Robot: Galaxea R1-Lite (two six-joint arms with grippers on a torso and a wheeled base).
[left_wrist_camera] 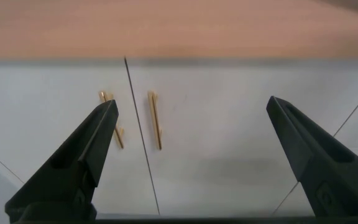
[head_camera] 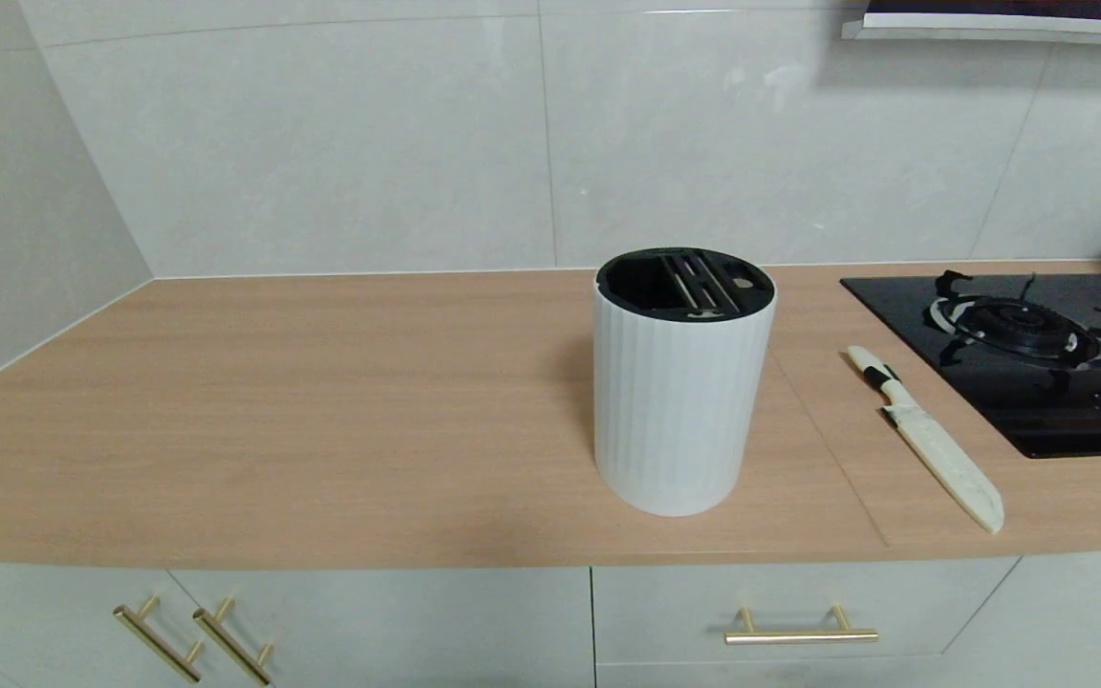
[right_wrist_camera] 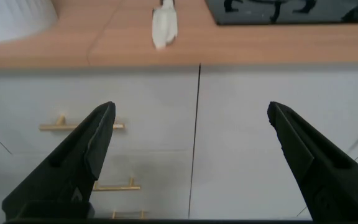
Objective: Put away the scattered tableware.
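One knife (head_camera: 931, 444), one holder (head_camera: 682, 382) on worktop (head_camera: 321, 411); knife at holder's 3 o'clock, apart from released right hand (right_wrist_camera: 190, 107); left hand (left_wrist_camera: 191, 102) released too.

Left tool (left_wrist_camera: 191, 101) — spread, right tool (right_wrist_camera: 190, 104) (likewise)

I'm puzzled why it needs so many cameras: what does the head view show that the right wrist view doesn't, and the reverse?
Head view adds: the holder's slotted black top, the knife's handle, the tiled wall. Right wrist view adds: the open right gripper before the cabinet fronts, and a lower drawer handle. Both: the white holder, the knife blade, the hob, the countertop.
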